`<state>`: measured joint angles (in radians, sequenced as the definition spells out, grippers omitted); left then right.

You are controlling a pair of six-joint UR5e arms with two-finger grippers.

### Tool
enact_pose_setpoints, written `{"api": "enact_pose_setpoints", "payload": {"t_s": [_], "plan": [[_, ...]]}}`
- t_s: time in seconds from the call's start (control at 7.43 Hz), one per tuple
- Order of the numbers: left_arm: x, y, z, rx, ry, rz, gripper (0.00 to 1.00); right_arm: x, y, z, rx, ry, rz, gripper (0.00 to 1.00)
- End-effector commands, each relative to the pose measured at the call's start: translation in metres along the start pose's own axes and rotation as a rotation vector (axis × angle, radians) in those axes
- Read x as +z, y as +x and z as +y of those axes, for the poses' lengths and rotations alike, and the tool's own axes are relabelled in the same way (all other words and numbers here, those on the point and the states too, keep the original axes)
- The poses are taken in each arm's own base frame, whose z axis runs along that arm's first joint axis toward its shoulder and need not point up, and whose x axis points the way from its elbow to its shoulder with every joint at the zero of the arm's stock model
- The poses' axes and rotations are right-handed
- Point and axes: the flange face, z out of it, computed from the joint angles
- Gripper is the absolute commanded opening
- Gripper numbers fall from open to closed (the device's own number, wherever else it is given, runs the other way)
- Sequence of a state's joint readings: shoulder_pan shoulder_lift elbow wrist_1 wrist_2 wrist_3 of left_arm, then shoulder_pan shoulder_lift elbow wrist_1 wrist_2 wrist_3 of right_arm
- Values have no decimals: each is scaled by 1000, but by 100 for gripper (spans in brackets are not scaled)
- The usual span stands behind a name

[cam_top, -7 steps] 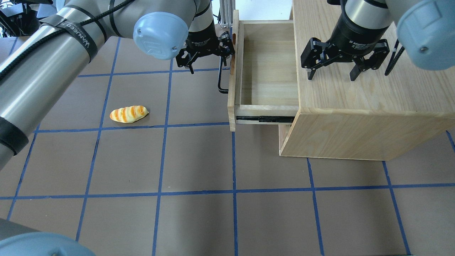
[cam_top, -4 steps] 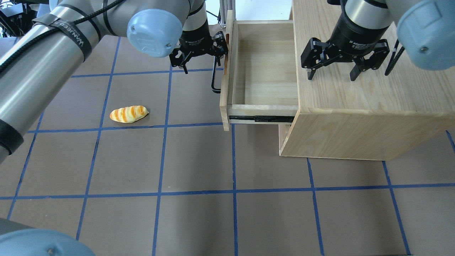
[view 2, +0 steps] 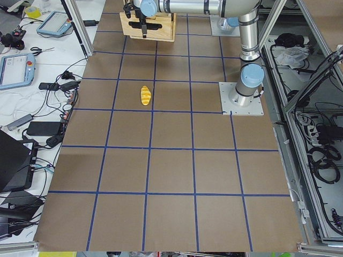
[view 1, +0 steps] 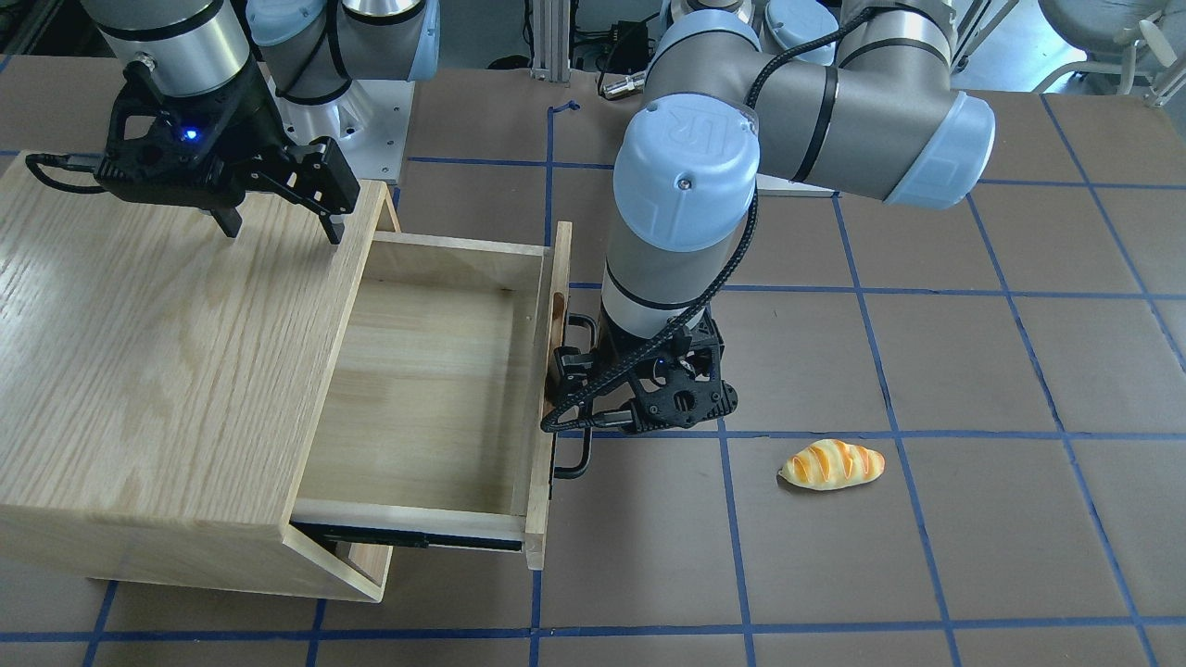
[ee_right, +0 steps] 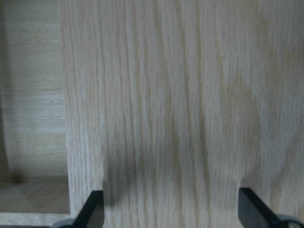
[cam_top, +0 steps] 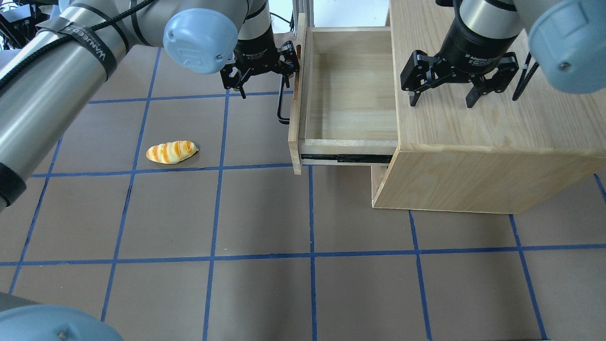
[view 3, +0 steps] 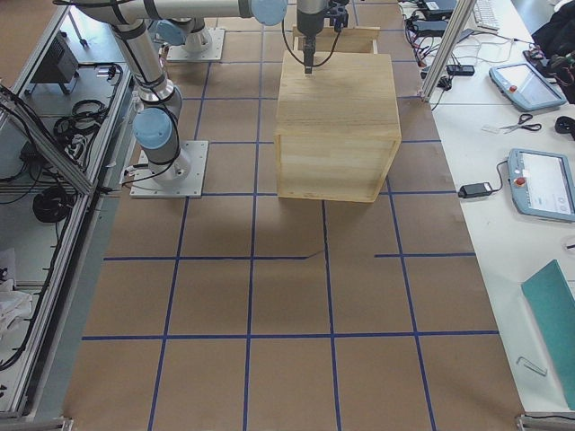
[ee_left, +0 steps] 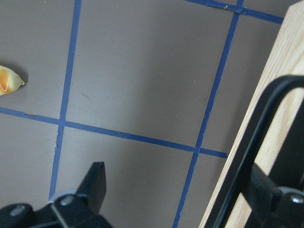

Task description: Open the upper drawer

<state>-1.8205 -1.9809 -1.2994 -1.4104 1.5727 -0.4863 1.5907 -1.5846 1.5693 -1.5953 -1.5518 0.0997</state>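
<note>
The upper drawer (cam_top: pixel 350 90) is pulled well out of the pale-wood cabinet (cam_top: pixel 478 137) and its inside is bare; it also shows in the front-facing view (view 1: pixel 426 371). Its front panel (cam_top: pixel 296 118) carries a long black bar handle (cam_top: pixel 282 102). My left gripper (cam_top: pixel 264 87) is open beside the front panel, with one finger (ee_left: pixel 266 190) hooked behind the handle bar (ee_left: pixel 247 152) and the other finger (ee_left: pixel 95 183) over the table. My right gripper (cam_top: pixel 441 104) is open and empty just above the cabinet's oak-grain top (ee_right: pixel 180 95), also seen in the front-facing view (view 1: pixel 281 233).
A toy bread loaf (cam_top: pixel 171 152) lies on the brown table to the left of the drawer, also in the front-facing view (view 1: pixel 831 463). The plain lower panel (cam_top: pixel 377 182) stays shut under the drawer. Blue tape lines grid the table (cam_top: pixel 265 213).
The drawer has slid further out to the left, and my left gripper has moved left with its handle. My right gripper has not moved.
</note>
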Motion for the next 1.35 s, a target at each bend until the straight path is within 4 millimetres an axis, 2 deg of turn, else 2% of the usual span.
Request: {"api": "enact_pose_setpoints", "payload": {"t_s": [0.0,0.4,0.81,0.94,1.21], "plan": [[-15,-2,8,-6,-5,2,100,0,0,0,0,0,1,100],[-28,-4,11,2,4,5,100,0,0,0,0,0,1,100],[-60,-16,28,2,-2,0,100,0,0,0,0,0,-1,100],[-75,-23,31,6,-19,-10,100,0,0,0,0,0,1,100],[-101,-64,14,68,-12,-9,100,0,0,0,0,0,-1,100]]}}
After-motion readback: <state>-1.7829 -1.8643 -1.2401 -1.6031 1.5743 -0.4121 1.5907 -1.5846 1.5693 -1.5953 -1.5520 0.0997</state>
